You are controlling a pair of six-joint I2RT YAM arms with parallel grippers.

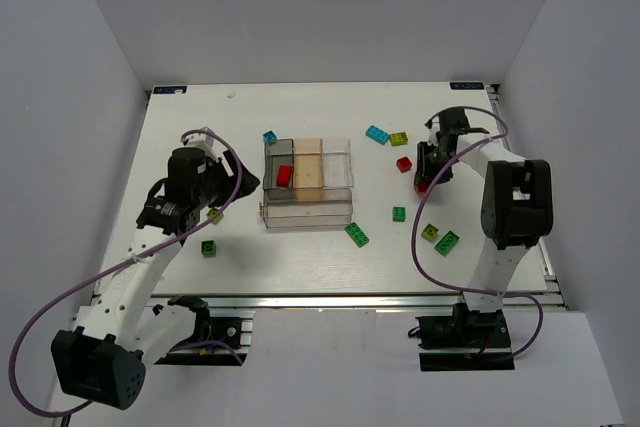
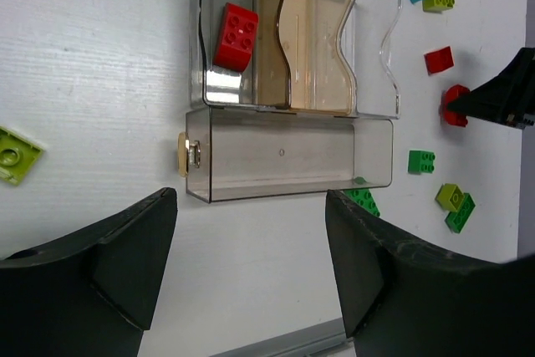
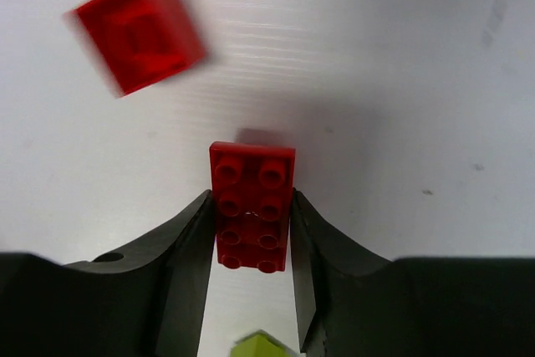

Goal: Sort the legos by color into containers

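Filling the enclosure, white table (image 1: 250, 267), scattered legos (image 1: 357, 235), plain grey walls (image 1: 60, 67).

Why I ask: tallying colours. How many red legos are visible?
3: a red lego in the container's grey compartment, one loose on the table, one between the right gripper's fingers. Others may be hidden.

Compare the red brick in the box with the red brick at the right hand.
The boxed red brick shows four studs; the gripped red brick shows eight, in two rows. The boxed one lies in a grey compartment of the box; the gripped one sits between the right hand's fingers. Both are red and studded.
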